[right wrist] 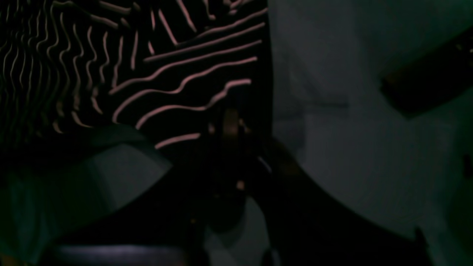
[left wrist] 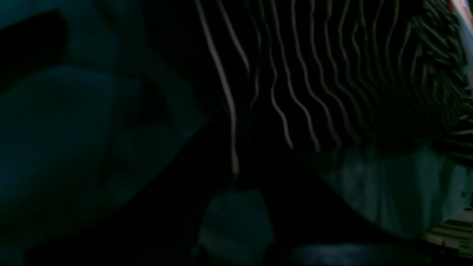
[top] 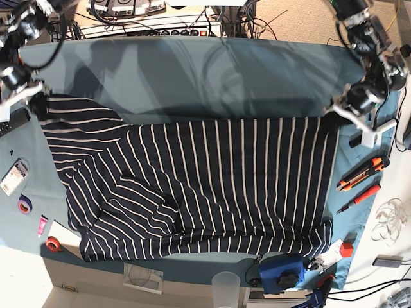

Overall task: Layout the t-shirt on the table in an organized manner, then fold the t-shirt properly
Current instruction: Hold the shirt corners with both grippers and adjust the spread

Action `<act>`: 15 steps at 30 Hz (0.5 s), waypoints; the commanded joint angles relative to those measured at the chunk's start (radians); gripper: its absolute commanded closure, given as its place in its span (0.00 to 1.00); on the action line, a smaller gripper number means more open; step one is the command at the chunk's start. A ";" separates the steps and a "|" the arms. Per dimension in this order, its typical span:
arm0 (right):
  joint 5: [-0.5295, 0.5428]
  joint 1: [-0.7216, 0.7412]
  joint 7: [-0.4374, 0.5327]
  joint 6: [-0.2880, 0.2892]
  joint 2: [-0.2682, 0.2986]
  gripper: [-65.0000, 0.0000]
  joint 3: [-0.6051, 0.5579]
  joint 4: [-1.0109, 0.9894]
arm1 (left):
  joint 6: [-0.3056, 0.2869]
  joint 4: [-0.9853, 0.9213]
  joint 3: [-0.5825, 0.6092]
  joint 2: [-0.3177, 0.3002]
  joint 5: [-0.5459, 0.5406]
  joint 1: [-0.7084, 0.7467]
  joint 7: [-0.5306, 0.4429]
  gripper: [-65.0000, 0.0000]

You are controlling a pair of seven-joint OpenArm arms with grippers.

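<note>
The dark navy t-shirt (top: 212, 186) with thin white stripes lies spread across the teal table (top: 192, 77), one sleeve folded in at the lower left. My left gripper (top: 332, 114) is shut on the shirt's far right corner. The left wrist view shows striped t-shirt fabric (left wrist: 314, 74) running down into the left gripper (left wrist: 236, 177). My right gripper (top: 40, 102) is shut on the far left corner. In the right wrist view, the t-shirt's striped cloth (right wrist: 147, 55) is pinched in the right gripper (right wrist: 231, 125). Both wrist views are very dark.
Orange-handled cutters (top: 361, 173) and a red screwdriver (top: 359, 196) lie along the right edge. A blue device (top: 282, 271) and a clear cup (top: 226, 285) sit at the front edge. Tape rolls (top: 24, 205) and small items line the left edge. Cables and a power strip (top: 160, 29) run behind.
</note>
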 commanded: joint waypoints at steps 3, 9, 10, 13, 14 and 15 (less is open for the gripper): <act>0.011 -0.058 0.020 0.003 0.050 1.00 0.010 0.057 | -0.003 0.040 -0.003 -0.040 -0.015 0.025 -0.011 1.00; 0.145 -0.170 -0.005 0.021 0.069 1.00 0.033 0.078 | 0.010 0.111 -0.014 -0.067 -0.037 0.116 -0.005 1.00; 0.153 -0.193 0.005 0.046 0.081 1.00 0.035 0.078 | 0.009 0.117 -0.016 -0.067 -0.037 0.126 -0.004 1.00; 0.106 -0.220 0.071 0.026 0.083 1.00 0.083 0.078 | -0.001 0.117 -0.016 -0.067 -0.038 0.155 0.016 1.00; 0.127 -0.222 0.055 0.019 0.074 1.00 0.104 0.078 | 0.000 0.117 -0.016 -0.066 -0.045 0.166 0.031 1.00; 0.154 -0.223 0.013 0.021 0.068 1.00 0.117 0.078 | -0.001 0.117 -0.016 -0.066 -0.058 0.180 0.039 1.00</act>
